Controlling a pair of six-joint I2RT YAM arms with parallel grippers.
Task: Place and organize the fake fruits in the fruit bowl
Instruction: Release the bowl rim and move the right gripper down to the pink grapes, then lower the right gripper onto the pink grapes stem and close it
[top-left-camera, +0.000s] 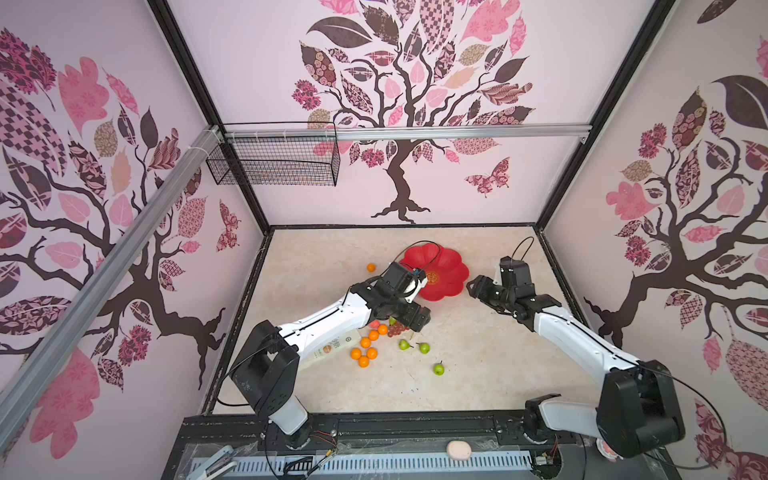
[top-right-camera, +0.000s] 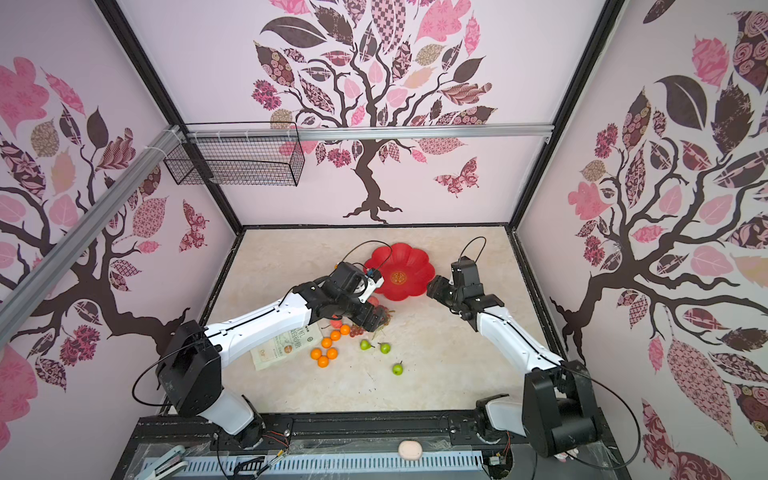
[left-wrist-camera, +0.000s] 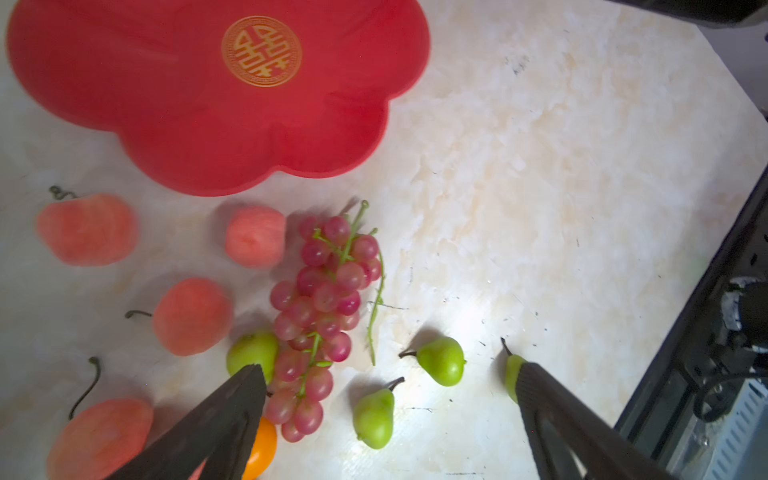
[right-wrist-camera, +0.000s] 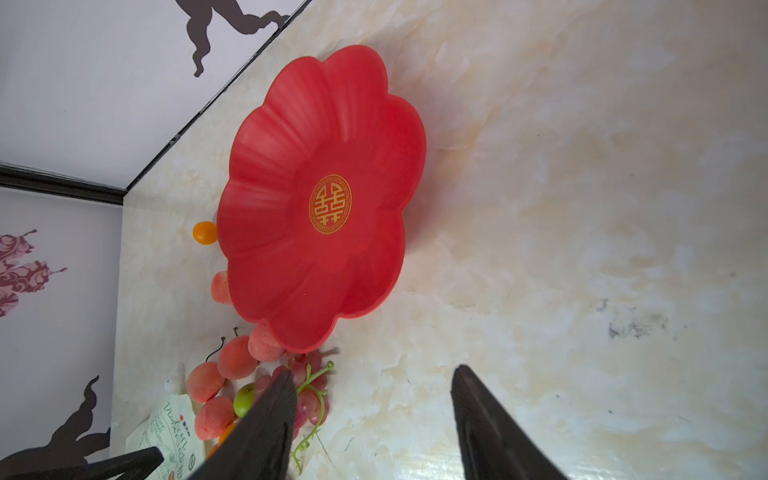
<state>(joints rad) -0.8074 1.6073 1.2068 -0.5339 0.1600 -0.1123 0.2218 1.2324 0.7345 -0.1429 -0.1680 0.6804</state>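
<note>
Nothing's in the bowl yet! Beside the white pouch (top-right-camera: 282, 347) the oranges (top-left-camera: 365, 343) sit clustered on the table (top-left-camera: 478, 374), with one stray orange (top-left-camera: 371, 267) off near the bowl's left edge. Next come the peaches (left-wrist-camera: 191, 316), the grape bunch (left-wrist-camera: 320, 307) and the green pears (left-wrist-camera: 442, 359), all lying just short of the red bowl (right-wrist-camera: 332, 124), which is bare down to its gold emblem (right-wrist-camera: 330, 203). So the whole job lies ahead. The left gripper (left-wrist-camera: 388, 368) hangs over the grapes and pears, fingers wide apart and holding nothing. The right gripper (right-wrist-camera: 374, 372) hovers beside the bowl's right rim, fingers parted and empty too.
</note>
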